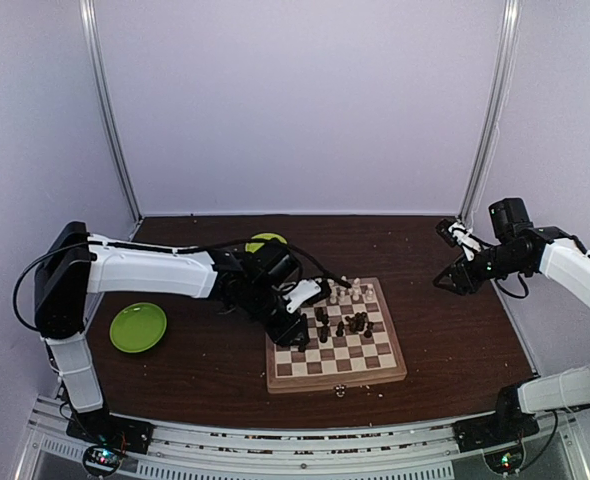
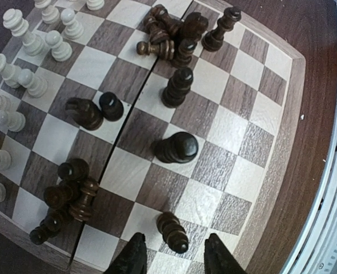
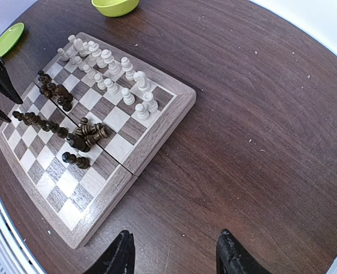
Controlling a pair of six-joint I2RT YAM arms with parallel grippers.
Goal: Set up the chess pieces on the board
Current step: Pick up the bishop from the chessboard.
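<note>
The board (image 1: 363, 357) lies on the brown bench (image 1: 455, 350). The white chess pieces (image 1: 351, 293) stand along its 12 o'clock edge. The dark chess pieces (image 1: 347, 323) sit in little heaps near the middle, and some have tipped over. The left claw (image 2: 175, 246) hangs low over the board's 9 o'clock side. Its two fingers are apart. One dark piece (image 2: 171, 227) stands right at the gap, and nothing squeezes it. The right claw (image 3: 176, 256) hangs over bare bench at 2 o'clock from the board, its fingers apart and holding nothing. A green plate (image 1: 138, 327) lies at 9 o'clock from the board, and a green bowl (image 1: 265, 240) at 11 o'clock.
</note>
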